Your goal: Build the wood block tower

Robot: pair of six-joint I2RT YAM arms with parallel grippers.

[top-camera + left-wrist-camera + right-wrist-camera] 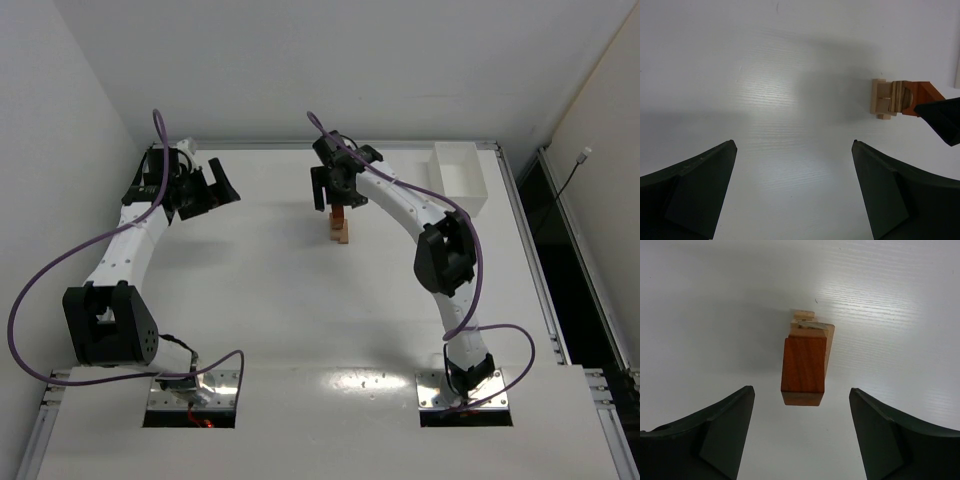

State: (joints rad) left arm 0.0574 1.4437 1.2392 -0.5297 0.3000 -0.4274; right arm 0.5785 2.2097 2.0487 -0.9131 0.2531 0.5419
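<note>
The tower (341, 226) stands on the white table at centre back: tan wood blocks below and a reddish-brown block (802, 369) on top. My right gripper (334, 190) hovers just above it, open and empty. In the right wrist view (801, 389) its jaws stand wide to either side of the top block without touching it. My left gripper (207, 190) is open and empty at the far left, well away. Its wrist view (794, 142) shows bare table between the jaws and the tower (890, 99) at the right, with a dark right gripper finger (945, 120) beside it.
A white rectangular tray (458, 176) stands at the back right near the table's corner. White walls enclose the back and left. Purple cables hang along both arms.
</note>
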